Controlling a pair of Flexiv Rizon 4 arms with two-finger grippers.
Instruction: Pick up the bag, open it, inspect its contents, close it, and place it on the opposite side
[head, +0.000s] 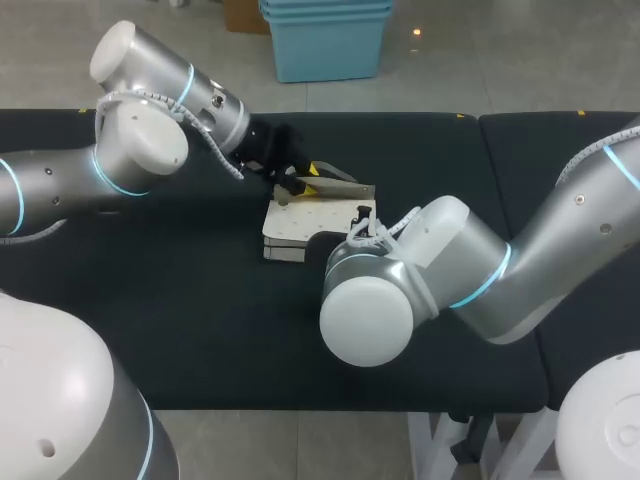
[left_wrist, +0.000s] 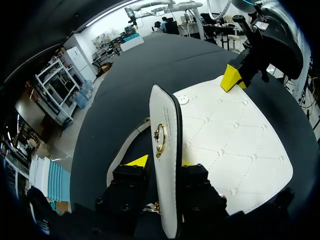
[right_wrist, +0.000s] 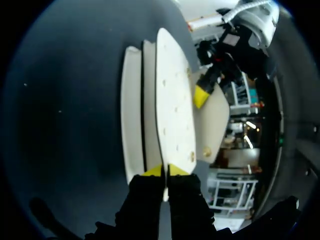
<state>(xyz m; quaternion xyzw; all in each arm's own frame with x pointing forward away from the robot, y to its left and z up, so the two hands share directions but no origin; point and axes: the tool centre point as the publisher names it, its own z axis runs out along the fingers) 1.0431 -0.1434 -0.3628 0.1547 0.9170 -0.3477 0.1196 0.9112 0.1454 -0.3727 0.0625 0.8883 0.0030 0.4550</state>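
Here, bag (left_wrist: 235, 145) flap upright, clamped in left gripper (left_wrist: 163, 161)

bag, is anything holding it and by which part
The bag is held twice: the left pincer grips its raised flap beside the gold clasp; the right pincer pinches the body's opposite edge.

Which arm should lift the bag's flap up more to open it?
Left. The left gripper pinches the flap, which stands up off the bag. The right gripper clamps the bag's far edge, so it probably serves best steadying it.
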